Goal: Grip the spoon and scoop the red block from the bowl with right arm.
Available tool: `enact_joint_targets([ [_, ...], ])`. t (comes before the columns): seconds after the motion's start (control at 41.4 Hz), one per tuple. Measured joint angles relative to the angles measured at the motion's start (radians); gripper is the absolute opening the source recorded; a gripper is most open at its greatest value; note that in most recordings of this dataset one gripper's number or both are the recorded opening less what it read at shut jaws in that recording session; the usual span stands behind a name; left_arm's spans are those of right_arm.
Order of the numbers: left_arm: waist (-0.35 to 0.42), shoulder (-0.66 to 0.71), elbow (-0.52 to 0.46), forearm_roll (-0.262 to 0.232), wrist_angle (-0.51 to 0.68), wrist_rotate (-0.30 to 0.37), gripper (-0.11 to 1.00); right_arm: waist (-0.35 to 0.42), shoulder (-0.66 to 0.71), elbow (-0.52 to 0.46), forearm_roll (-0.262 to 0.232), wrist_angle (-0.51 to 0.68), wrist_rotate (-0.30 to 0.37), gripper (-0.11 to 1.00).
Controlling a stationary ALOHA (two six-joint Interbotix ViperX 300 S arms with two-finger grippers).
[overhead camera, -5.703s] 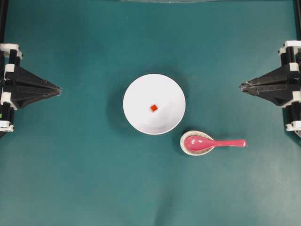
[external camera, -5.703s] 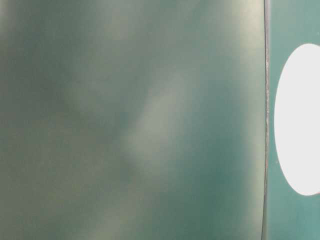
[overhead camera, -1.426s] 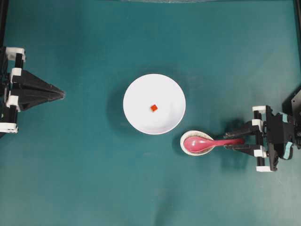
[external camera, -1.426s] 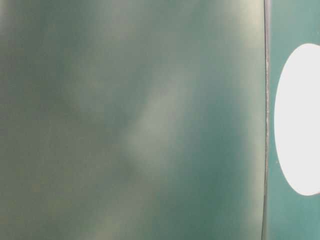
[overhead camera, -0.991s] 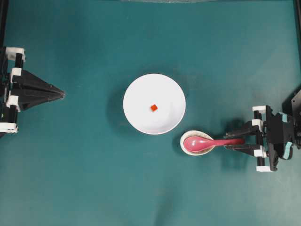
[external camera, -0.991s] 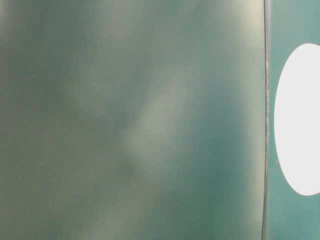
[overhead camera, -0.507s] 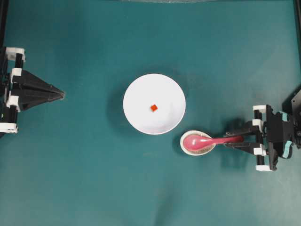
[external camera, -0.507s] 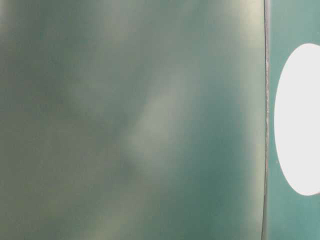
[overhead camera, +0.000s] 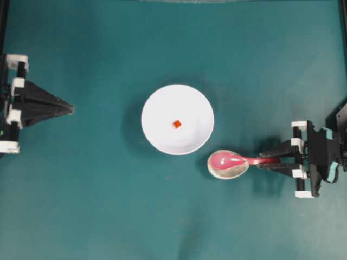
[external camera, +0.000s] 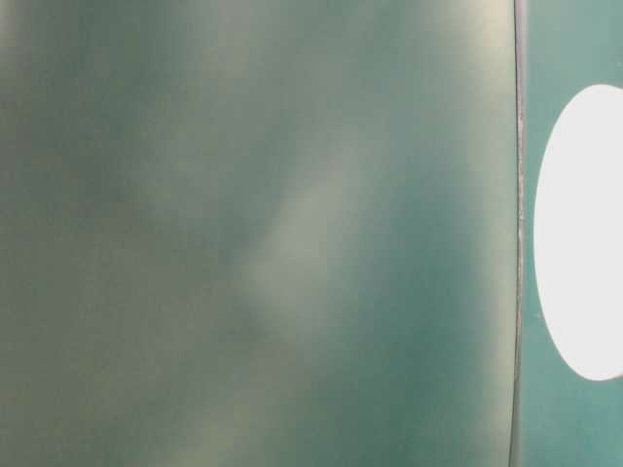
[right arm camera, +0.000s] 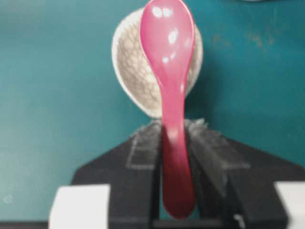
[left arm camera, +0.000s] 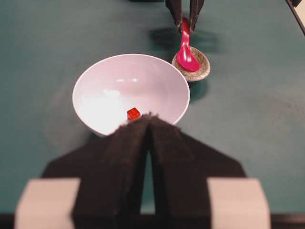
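The white bowl (overhead camera: 157,103) sits mid-table with the tiny red block (overhead camera: 177,124) inside it. To its lower right, the pink-red spoon (overhead camera: 227,159) has its scoop over the speckled spoon rest (overhead camera: 227,171). My right gripper (overhead camera: 269,160) is shut on the spoon's handle. In the right wrist view the handle (right arm camera: 174,157) is pinched between both fingers, and the scoop (right arm camera: 167,33) hangs above the rest (right arm camera: 133,67). My left gripper (overhead camera: 69,109) is shut and empty at the far left. From the left wrist view, the block (left arm camera: 133,113) shows just beyond its tips (left arm camera: 148,117).
The table is a teal mat. The right arm's black and white wrist (overhead camera: 317,165) stands near the right edge. The table-level view is a green blur with a white oval (external camera: 584,233) at its right side.
My right jaws have closed on the spoon handle. The scoop has shifted off the middle of the rest, toward the bowl. Left arm, bowl and block have not moved.
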Motion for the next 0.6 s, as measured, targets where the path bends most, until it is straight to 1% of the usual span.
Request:
enact_joint_targets([
  [0.121,-0.002,0.000,0.000,0.000,0.000,0.000,0.00,0.000,-0.046,0.005,0.002,0.015,0.000,0.23],
  [0.411,-0.002,0.000,-0.002,0.000,0.000,0.000,0.00,-0.002,-0.098,0.009,0.002,0.135,0.000,0.23],
  [0.604,-0.002,0.000,0.000,-0.002,0.000,0.000,0.00,-0.002,-0.101,0.005,0.002,0.149,0.002,0.23],
])
